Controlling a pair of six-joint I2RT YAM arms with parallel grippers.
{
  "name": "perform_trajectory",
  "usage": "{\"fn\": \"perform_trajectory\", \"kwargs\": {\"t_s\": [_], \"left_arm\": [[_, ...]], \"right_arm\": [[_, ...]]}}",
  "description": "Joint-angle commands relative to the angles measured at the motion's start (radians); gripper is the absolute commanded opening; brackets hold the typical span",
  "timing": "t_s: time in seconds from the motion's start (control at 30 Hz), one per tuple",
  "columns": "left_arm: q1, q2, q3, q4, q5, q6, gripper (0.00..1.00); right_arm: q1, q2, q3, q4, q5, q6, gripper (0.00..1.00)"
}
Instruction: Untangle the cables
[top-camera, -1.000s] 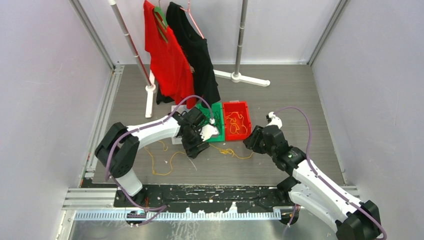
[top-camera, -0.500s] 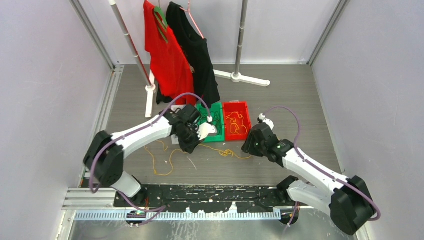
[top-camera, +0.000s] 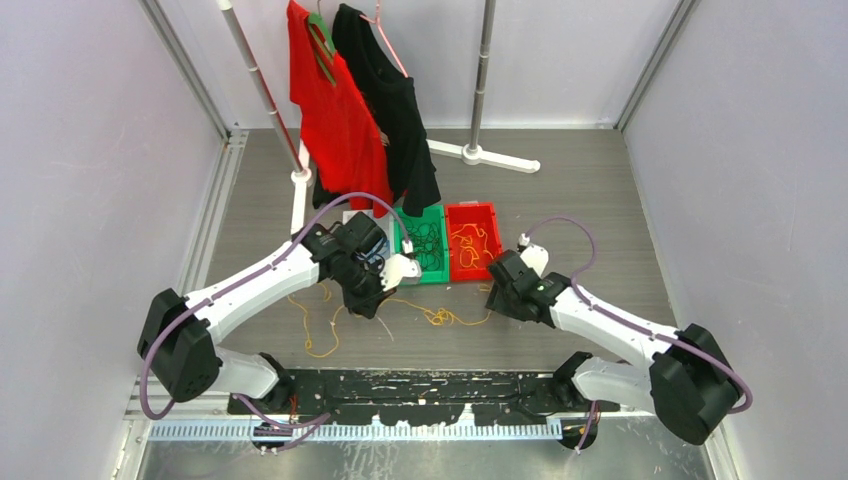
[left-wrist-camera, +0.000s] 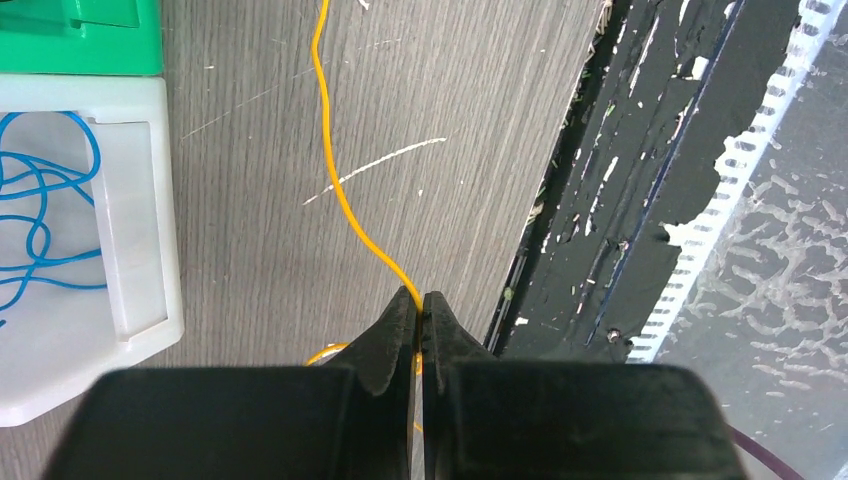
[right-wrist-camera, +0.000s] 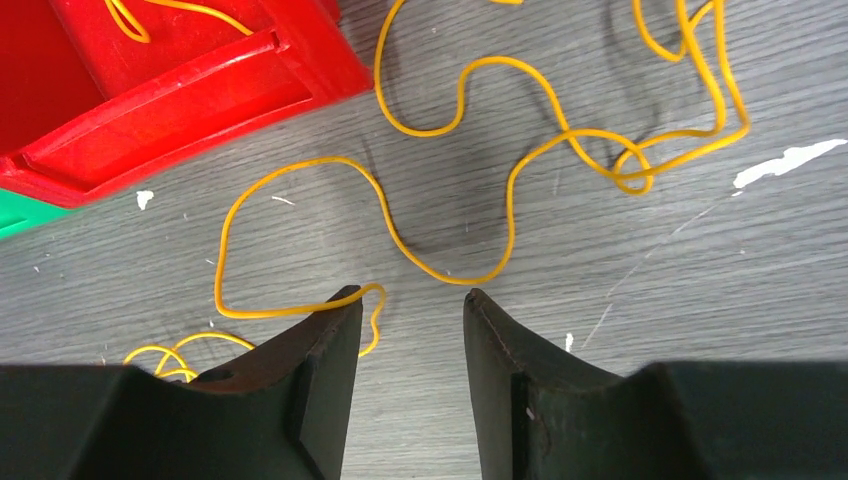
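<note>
Yellow cables (top-camera: 440, 318) lie loose on the grey floor in front of the bins, and more lie to the left (top-camera: 318, 322). My left gripper (left-wrist-camera: 420, 300) is shut on one yellow cable (left-wrist-camera: 338, 195), which runs away from the fingertips across the floor. Seen from above, that gripper (top-camera: 378, 298) hangs in front of the white bin. My right gripper (right-wrist-camera: 410, 295) is open just above the floor, and a looping yellow cable (right-wrist-camera: 425, 132) passes beside its left finger (right-wrist-camera: 330, 330). Blue cables (left-wrist-camera: 40, 225) sit in a white bin (left-wrist-camera: 135, 250).
A red bin (top-camera: 487, 215) holds yellow cables and a green bin (top-camera: 437, 272) holds black ones. Behind them stands a clothes rack with a red shirt (top-camera: 330, 110) and a black shirt (top-camera: 395, 100). A black base rail (top-camera: 420, 385) runs along the near edge.
The left gripper closed on a yellow cable and lifted. The right arm reached lower toward the floor. The yellow tangle shifted toward the near side.
</note>
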Motion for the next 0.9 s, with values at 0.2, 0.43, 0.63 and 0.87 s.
{"fn": "perform_trajectory", "kwargs": {"t_s": [0.2,0.43,0.63,0.87], "left_arm": [[0.001,-0.026,-0.003,-0.014,0.045,-0.005,0.01],[0.024,-0.051,0.05,-0.129,-0.001,0.067,0.0],[0.315,-0.143,0.142,-0.272,-0.038,0.232,0.0],[0.59,-0.338,0.264,-0.358,-0.116,0.506,0.0]], "right_arm": [[0.056,0.172,0.076,0.113,0.068,0.062,0.3],[0.055,0.146,0.101,0.019,0.19,0.086,0.01],[-0.01,0.014,0.103,-0.067,0.259,0.066,0.01],[-0.149,-0.097,0.062,-0.109,0.228,-0.005,0.01]]}}
